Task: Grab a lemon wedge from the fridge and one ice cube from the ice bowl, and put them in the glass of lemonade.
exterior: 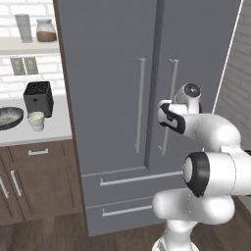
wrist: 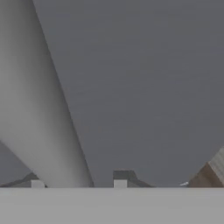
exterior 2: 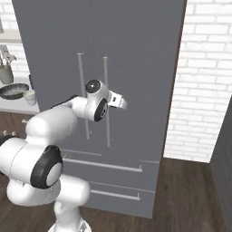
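The fridge's right door stands slightly ajar, jutting out past the left one; the lemon wedge presumably sits hidden inside. The gripper point(wrist: 78, 183) is at the right door's vertical handle point(wrist: 39, 109): in the hand view the pale bar runs between the two dark fingertips point(wrist: 120, 179), one tip on each side, partly closed about it — whether the pads actually press the bar cannot be told. Risk: if the hold is loose, the fingers may slide along the smooth bar or slip off when the door is pulled; a pull not following the hinge arc could also twist the bar out of the grasp. The left base view shows the counter point(exterior: 54, 130) left of the fridge, carrying the ice bowl point(exterior: 10, 117) at its left edge, the glass of lemonade point(exterior: 36, 120) beside it and a black toaster point(exterior: 38, 97) behind. The right base view shows the wrist point(exterior 2: 113, 100) against the handle pair — and a brick wall point(exterior 2: 204, 81) right of the fridge
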Controlling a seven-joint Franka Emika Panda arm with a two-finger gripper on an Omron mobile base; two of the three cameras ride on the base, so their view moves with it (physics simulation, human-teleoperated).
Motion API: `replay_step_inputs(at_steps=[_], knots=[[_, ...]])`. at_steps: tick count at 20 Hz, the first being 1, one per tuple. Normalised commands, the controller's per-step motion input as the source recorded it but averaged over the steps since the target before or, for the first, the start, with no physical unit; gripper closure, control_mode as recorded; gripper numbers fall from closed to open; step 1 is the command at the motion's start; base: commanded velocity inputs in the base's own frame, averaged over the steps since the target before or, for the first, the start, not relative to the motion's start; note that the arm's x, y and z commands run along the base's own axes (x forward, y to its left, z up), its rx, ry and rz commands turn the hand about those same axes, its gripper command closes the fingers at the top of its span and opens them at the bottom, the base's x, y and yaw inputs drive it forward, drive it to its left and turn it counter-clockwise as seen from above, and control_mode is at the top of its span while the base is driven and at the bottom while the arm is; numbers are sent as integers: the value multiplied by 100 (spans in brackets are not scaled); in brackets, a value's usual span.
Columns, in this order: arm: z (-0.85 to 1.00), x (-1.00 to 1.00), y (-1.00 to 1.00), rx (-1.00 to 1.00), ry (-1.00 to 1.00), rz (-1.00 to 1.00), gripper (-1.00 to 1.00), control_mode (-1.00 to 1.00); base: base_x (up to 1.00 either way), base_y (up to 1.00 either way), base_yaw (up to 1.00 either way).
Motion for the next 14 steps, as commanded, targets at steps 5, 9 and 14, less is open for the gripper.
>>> replay_step_inputs(at_steps=[5, 9, 14], knots=[[0, -82, -91, 9, 0, -13, 100, -100, 0, 0, 0], [0, -94, -99, 12, 0, -13, 100, -100, 0, 0, 0], [0, -80, -97, 13, 0, -15, -100, -100, 0, 0, 0]])
